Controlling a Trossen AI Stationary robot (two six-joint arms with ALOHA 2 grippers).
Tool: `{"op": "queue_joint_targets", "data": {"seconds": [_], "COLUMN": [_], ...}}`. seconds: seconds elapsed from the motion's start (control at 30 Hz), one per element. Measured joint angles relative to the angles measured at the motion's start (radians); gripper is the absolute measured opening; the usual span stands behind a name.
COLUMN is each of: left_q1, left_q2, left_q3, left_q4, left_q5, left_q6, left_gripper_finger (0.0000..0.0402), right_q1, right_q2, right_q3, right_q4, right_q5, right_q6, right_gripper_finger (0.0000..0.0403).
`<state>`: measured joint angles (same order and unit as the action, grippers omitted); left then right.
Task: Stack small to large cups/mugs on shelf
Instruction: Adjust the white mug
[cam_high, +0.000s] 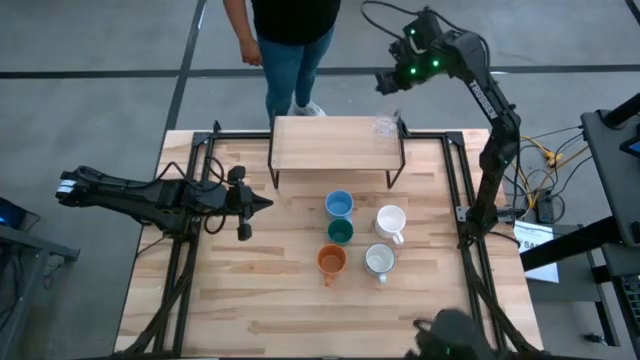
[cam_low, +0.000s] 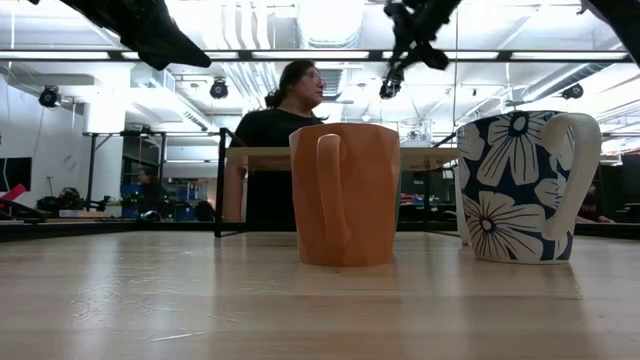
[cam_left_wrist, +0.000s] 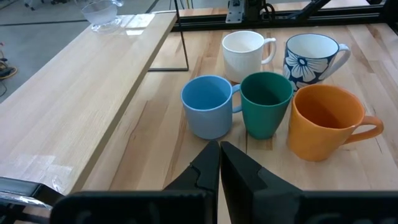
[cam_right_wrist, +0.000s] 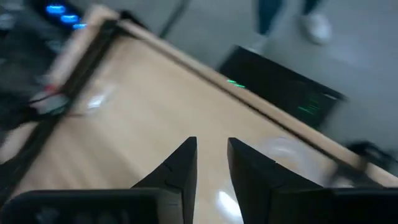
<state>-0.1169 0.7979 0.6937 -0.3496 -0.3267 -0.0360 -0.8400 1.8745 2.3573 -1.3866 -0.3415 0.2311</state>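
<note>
The shelf (cam_high: 330, 145) stands at the table's far middle. The clear glass (cam_high: 385, 127) stands on its right end and also shows in the left wrist view (cam_left_wrist: 102, 12). Five vessels stand on the table in front of the shelf: the light blue mug (cam_high: 339, 205), the dark green cup (cam_high: 341, 232), the white mug (cam_high: 390, 222), the orange mug (cam_high: 331, 261) and the grey-white flowered mug (cam_high: 379, 260). My right gripper (cam_right_wrist: 211, 149) is open and empty, raised above the shelf's right end, near the glass (cam_right_wrist: 283, 152). My left gripper (cam_left_wrist: 219, 152) is shut and empty, left of the mugs.
A person (cam_high: 290, 40) stands just beyond the table's far edge, behind the shelf. Black frame rails (cam_high: 455, 190) run along the table's left and right sides. Bare tabletop (cam_high: 250, 300) lies near the front edge.
</note>
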Motion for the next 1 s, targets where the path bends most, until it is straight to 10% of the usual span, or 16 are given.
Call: {"op": "queue_joint_targets", "data": {"seconds": [0.3, 1.0], "left_q1": [0.000, -0.001], "left_q2": [0.000, -0.085], "left_q3": [0.000, 0.000], "left_q4": [0.000, 0.004], "left_q5": [0.000, 0.038], "left_q6": [0.059, 0.093], "left_gripper_finger": [0.0000, 0.0000], "right_q1": [0.340, 1.212], "right_q2": [-0.093, -0.559], "right_q3": [-0.003, -0.154], "right_q4": [0.128, 0.032], "right_q5": [-0.004, 1.036], "right_q6": [-0.047, 0.123], "right_gripper_finger": [0.0059, 0.0054]}}
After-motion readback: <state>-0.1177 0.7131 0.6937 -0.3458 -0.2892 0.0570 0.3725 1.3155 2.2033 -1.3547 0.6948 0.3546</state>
